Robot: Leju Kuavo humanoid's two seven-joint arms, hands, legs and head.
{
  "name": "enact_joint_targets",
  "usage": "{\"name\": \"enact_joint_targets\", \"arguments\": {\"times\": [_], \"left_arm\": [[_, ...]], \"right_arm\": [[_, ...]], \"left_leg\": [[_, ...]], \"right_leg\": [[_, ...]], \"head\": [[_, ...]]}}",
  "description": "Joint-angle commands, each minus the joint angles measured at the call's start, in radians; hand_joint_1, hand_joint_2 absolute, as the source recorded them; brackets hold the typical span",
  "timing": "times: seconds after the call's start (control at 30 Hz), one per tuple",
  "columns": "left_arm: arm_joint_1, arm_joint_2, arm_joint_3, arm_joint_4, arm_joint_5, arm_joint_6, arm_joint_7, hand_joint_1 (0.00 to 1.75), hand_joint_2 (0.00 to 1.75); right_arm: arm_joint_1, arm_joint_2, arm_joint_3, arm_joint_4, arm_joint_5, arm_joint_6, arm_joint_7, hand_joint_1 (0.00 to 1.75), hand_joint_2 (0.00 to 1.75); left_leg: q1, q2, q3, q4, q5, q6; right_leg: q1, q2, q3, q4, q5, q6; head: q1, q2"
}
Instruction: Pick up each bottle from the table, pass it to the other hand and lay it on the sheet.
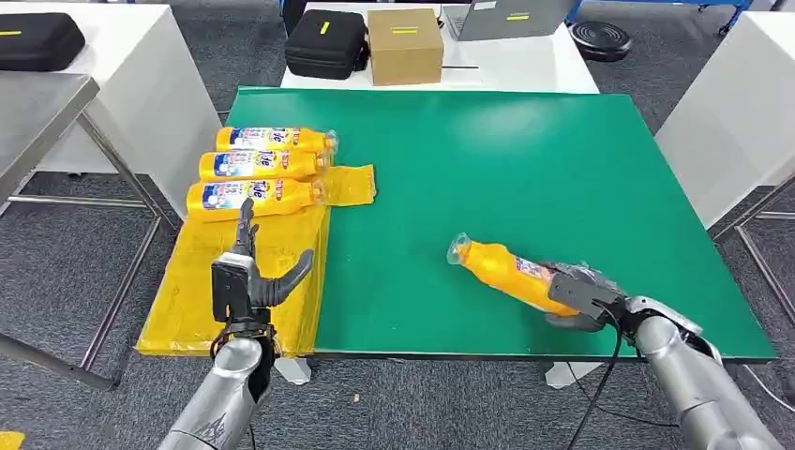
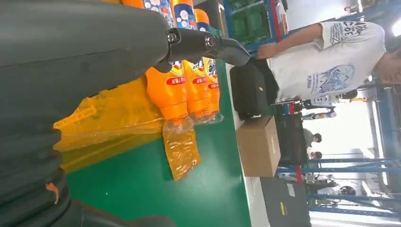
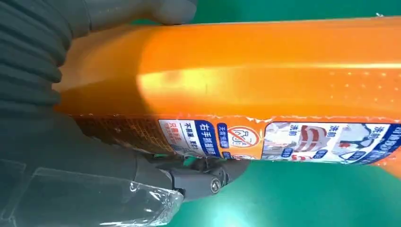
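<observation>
My right hand point(image 1: 581, 298) grips the base end of an orange bottle point(image 1: 506, 270) lying on the green table top point(image 1: 525, 159), cap end toward the middle. In the right wrist view the orange bottle point(image 3: 246, 80) sits between the thumb and the dark fingers point(image 3: 208, 175). Three more orange bottles point(image 1: 258, 167) lie side by side on the far end of the yellow sheet point(image 1: 197, 291); the left wrist view shows these bottles point(image 2: 182, 80) too. My left hand point(image 1: 248, 272) hovers over the sheet's near part, fingers apart, holding nothing.
A cardboard box point(image 1: 405, 45) and a black case point(image 1: 325, 42) sit on a white table beyond the green one. A grey metal table point(image 1: 37, 103) stands at the left. A person in a white shirt point(image 2: 326, 56) stands beyond the table.
</observation>
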Motion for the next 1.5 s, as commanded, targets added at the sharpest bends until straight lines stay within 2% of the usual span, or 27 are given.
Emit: {"name": "enact_joint_targets", "arguments": {"times": [0.03, 0.63, 0.8, 1.0, 1.3, 1.5], "left_arm": [[-0.012, 0.021, 0.016, 0.03, 0.008, 0.004, 0.001, 0.0, 1.75], [-0.005, 0.023, 0.02, 0.021, 0.008, 0.008, -0.002, 0.0, 1.75], [0.012, 0.018, 0.028, 0.008, 0.002, 0.022, -0.007, 0.0, 1.75], [0.021, 0.012, 0.037, -0.009, -0.013, 0.027, -0.005, 0.0, 1.75], [0.012, -0.015, 0.031, -0.008, -0.035, 0.041, -0.002, 0.0, 1.75], [0.022, -0.012, 0.024, -0.023, -0.035, 0.038, 0.003, 0.0, 1.75]], "right_arm": [[0.033, 0.036, 0.026, 0.042, -0.014, -0.008, -0.005, 1.75, 1.75], [0.021, 0.042, 0.012, 0.024, -0.014, -0.027, -0.009, 1.75, 1.75], [0.007, 0.104, -0.057, -0.02, -0.025, -0.136, -0.05, 1.75, 1.75], [0.059, 0.185, -0.146, -0.206, -0.056, -0.232, -0.085, 1.75, 1.75], [0.102, 0.316, -0.211, -0.404, -0.098, -0.356, -0.127, 1.75, 1.75], [0.104, 0.315, -0.218, -0.419, -0.101, -0.371, -0.129, 1.75, 1.75]], "left_leg": [[0.002, 0.0, 0.002, -0.001, -0.001, -0.002], [0.002, 0.001, 0.001, -0.001, -0.001, -0.002], [0.002, 0.003, 0.001, 0.0, -0.002, -0.003], [0.001, 0.004, -0.001, 0.0, -0.002, -0.003], [0.001, 0.002, -0.009, 0.0, -0.002, -0.003], [0.001, 0.001, -0.01, 0.001, -0.002, -0.003]], "right_leg": [[0.002, -0.001, 0.003, -0.002, -0.001, -0.001], [0.002, 0.0, 0.002, -0.001, -0.001, -0.002], [0.002, 0.002, 0.002, -0.001, -0.001, -0.002], [0.001, 0.003, -0.001, 0.001, -0.001, -0.003], [0.001, 0.001, -0.008, 0.001, -0.002, -0.002], [0.001, 0.0, -0.009, 0.001, -0.002, -0.002]], "head": [[0.0, 0.0], [0.0, 0.0], [0.0, 0.0], [0.0, 0.0], [-0.001, 0.0], [-0.001, 0.0]]}}
